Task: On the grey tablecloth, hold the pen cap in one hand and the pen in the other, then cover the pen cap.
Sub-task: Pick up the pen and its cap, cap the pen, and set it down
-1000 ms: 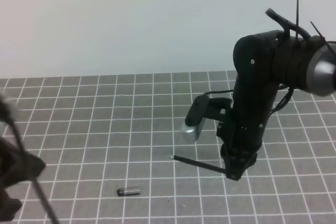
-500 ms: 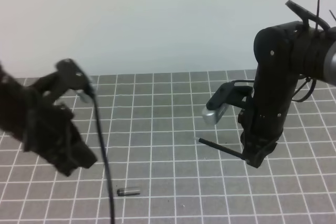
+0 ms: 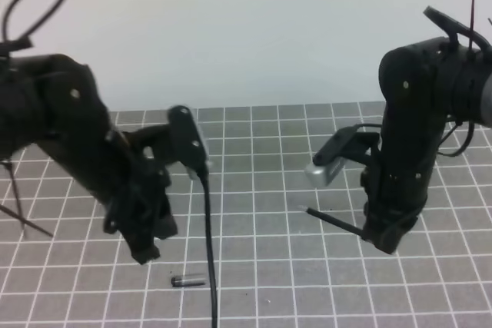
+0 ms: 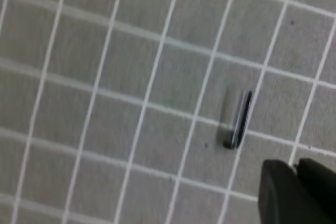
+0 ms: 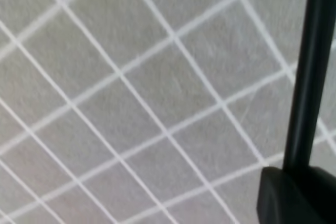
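The pen cap (image 3: 188, 281) lies flat on the grey tablecloth (image 3: 254, 190) near the front; in the left wrist view the pen cap (image 4: 238, 119) is a short dark tube just up-left of the fingertips (image 4: 278, 195). My left gripper (image 3: 146, 252) hovers just up-left of the cap, not touching it, its fingers together with only a thin seam showing. My right gripper (image 3: 384, 240) is shut on the pen (image 3: 338, 224), which sticks out to the left above the cloth. The pen (image 5: 310, 72) rises as a black shaft from the right gripper's fingers (image 5: 294, 195).
A black cable (image 3: 209, 251) hangs from the left arm and drops past the right end of the cap. The right arm's silver wrist camera (image 3: 323, 170) juts left above the pen. The pale wall (image 3: 246, 28) backs the far edge of the cloth.
My left arm has swung in from the left edge to just above the pen cap. My right gripper has carried the pen to the right and slightly upward.
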`<state>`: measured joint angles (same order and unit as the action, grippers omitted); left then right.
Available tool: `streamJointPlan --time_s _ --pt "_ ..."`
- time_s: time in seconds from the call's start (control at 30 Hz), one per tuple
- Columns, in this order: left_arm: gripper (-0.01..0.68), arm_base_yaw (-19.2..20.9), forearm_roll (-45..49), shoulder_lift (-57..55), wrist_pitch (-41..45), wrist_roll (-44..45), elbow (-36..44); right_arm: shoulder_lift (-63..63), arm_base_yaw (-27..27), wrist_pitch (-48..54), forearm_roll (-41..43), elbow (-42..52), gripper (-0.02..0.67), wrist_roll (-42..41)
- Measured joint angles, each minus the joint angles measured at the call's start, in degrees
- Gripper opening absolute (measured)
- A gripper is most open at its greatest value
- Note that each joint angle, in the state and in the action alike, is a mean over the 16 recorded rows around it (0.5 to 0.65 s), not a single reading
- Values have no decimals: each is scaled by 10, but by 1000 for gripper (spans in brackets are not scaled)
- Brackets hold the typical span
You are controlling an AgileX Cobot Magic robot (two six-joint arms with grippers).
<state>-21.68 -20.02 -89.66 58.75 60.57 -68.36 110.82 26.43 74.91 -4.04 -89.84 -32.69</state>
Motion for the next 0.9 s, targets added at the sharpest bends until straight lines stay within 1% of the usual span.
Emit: streamJointPlan --time_s 0.23,0.37,0.43,0.57,0.9 --pt "283 -32 61 -41 -26 14 0 -4 -4 0 19 21 -4 1" --pt "340 -39 87 -72 -35 13 0 -4 -10 0 24 27 -4 2" --pt "348 -40 97 -87 -38 12 0 -4 -14 0 25 29 -4 2" --pt "337 -40 109 -115 -45 12 -1 -4 -23 0 26 32 -4 3" --pt "327 -44 99 -166 -64 25 -2 -4 -47 -1 19 33 -3 7"
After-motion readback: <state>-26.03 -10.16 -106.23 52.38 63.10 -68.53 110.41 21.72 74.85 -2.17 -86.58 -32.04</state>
